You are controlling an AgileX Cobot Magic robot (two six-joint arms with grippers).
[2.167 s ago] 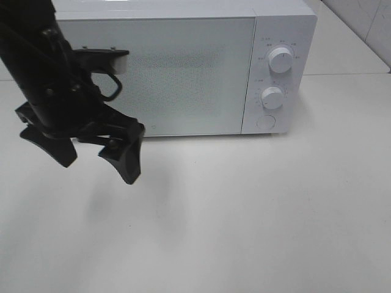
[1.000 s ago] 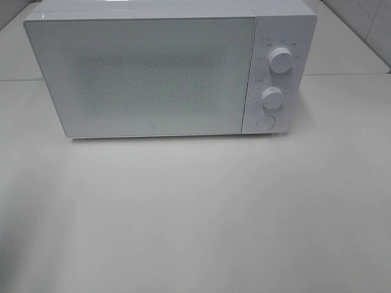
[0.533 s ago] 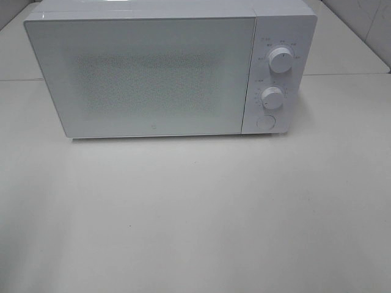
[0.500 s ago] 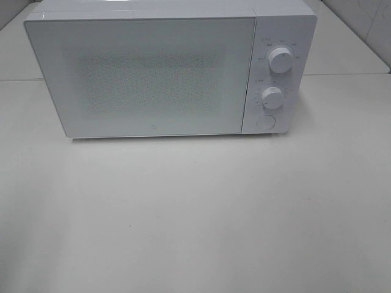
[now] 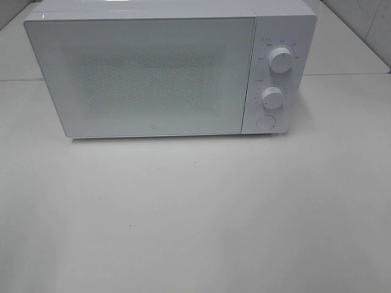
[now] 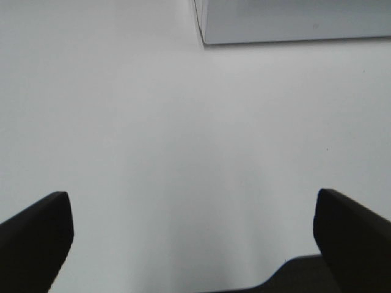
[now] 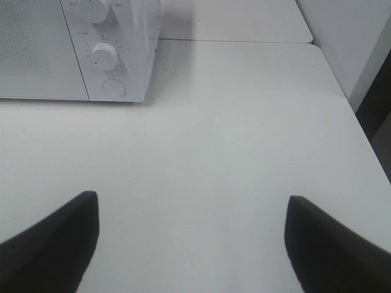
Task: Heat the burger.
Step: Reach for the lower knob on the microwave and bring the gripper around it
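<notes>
Left gripper (image 6: 190,198) spread wide and empty, hanging over the surface (image 5: 195,220). Right gripper (image 7: 192,196) also spread and empty. Left arm, earlier in front of the microwave (image 5: 153,73), has left the overhead view. Microwave at far edge, door shut. Burger not visible, probably inside. Knobs (image 5: 272,97) likely next.

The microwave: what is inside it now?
The door of the microwave is shut and its speckled panel hides the interior. No burger is visible in any view, so the contents cannot be told.
</notes>
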